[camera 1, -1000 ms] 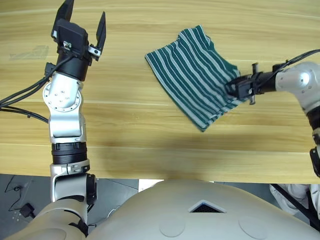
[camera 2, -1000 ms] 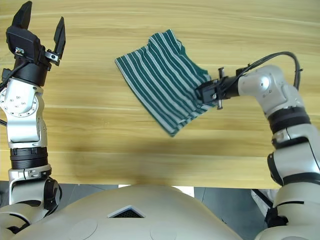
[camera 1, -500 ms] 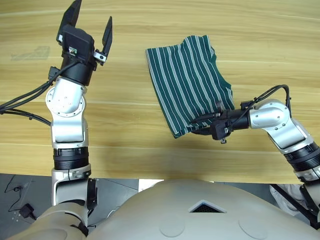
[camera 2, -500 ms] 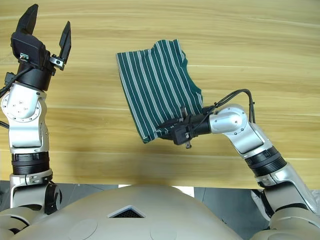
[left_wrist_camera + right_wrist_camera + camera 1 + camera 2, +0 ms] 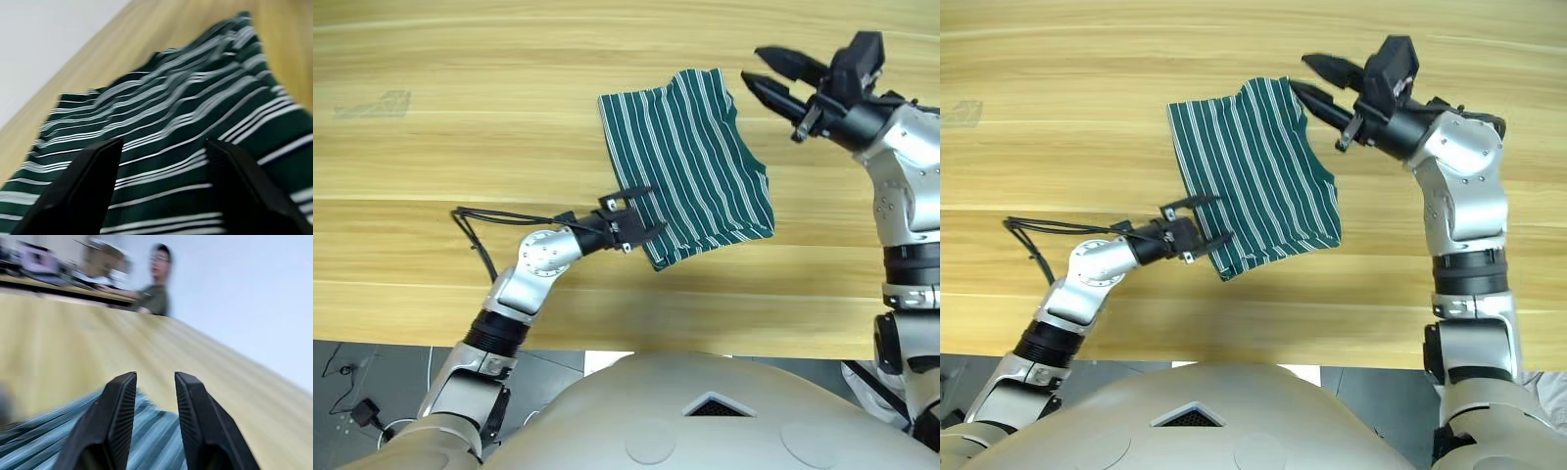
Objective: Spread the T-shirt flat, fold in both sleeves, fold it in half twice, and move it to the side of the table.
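**Condition.** The T-shirt (image 5: 690, 162) lies on the bench (image 5: 460, 147) as a compact folded rectangle. It is placed right of the middle, with one corner pointing toward the near edge. The left tool (image 5: 648, 211) is set low at the shirt's left border, close to that near corner. Its fingers are spread across the cloth edge and nothing is grasped. The right tool (image 5: 752, 65) is held released above the shirt's far right corner, clear of the cloth.

**Step in hand.** The folding is judged complete, so the remaining step is taken to be the move to the middle of the bench.

**Procedure.**
1. The lower finger is to be passed beneath every layer before the left tool is clenched (a grip on the top layer alone would likely peel the fold open). Whether it is already under the stack cannot be told.
2. The grip is to be taken well inside the border, not at the extreme corner.
3. The shirt is to be drawn low and straight left toward the middle, slowly, so that the layers are not sheared.
4. The right tool is to be kept raised and out of the path.
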`<state>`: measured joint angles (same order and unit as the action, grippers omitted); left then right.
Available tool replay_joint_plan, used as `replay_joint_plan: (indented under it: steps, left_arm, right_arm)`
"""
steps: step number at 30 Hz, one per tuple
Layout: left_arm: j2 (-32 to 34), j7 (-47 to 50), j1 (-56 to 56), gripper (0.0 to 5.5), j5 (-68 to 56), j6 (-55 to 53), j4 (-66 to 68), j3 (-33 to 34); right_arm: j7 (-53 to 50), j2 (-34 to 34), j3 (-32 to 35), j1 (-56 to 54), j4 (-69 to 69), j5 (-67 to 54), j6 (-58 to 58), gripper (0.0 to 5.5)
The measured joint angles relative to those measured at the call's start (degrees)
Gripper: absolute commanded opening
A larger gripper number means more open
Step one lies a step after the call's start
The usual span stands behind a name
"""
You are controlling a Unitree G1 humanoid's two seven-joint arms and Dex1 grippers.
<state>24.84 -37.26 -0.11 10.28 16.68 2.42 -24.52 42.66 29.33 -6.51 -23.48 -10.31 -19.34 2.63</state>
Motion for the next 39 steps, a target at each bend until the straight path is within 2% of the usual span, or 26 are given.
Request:
replay_joint_plan:
  steps: [3, 9, 12, 15, 18, 25, 29, 32, 35, 39]
  left_arm:
    - [-1.2, 0.1, -2.0, 3.14, 1.3, 2.3, 2.7, -1.8]
    - [-1.4, 0.3, -4.1, 3.14, 1.2, 6.0, 7.6, -2.5]
    - [4.3, -2.0, -2.1, 3.14, 0.7, 7.7, 4.4, -1.5]
    - [14.5, -5.7, 3.3, 3.14, -2.6, 8.4, -1.5, 2.3]
    - [19.9, -7.5, 6.3, 3.14, -4.0, 8.2, -4.4, 5.0]
    - [20.5, -7.6, 8.3, 3.14, -5.5, 6.9, -5.7, 6.8]
    - [17.2, -6.9, 9.0, 3.14, -10.6, 3.3, -8.1, 8.5]
    - [16.0, -6.6, 10.7, 3.14, -20.9, 0.3, -17.5, 13.1]
    - [17.5, -6.7, 13.8, 3.14, -26.9, -1.9, -26.2, 19.8]
    - [22.1, -5.7, 23.4, 3.14, -14.1, 5.3, -25.8, 30.4]
  right_arm:
    - [-4.5, -2.6, 0.5, -2.1, -4.6, 5.0, 4.0, 1.43]
    - [-6.9, -4.4, 1.9, -4.4, -8.0, 8.6, 7.8, 1.43]
    - [-7.1, -4.7, 1.9, -4.8, -9.3, 9.6, 8.8, 1.43]
    - [-7.0, -4.7, 2.1, -4.6, -9.5, 10.6, 9.3, 1.43]
    - [-6.8, -4.8, 2.4, -3.9, -9.5, 10.7, 9.4, 1.43]
    - [-6.2, -4.8, 3.6, -1.1, -8.9, 10.5, 9.4, 1.43]
    - [-2.8, -6.2, 4.6, 2.1, -5.0, 6.4, 12.0, 1.43]
    - [1.3, -6.0, 4.4, 7.1, -0.4, 5.1, 20.1, 1.43]
    - [3.3, -3.0, 4.0, 12.9, 1.4, 9.6, 31.6, 1.43]
    - [3.7, 4.6, 4.6, 19.8, 0.9, 20.3, 52.0, 1.43]
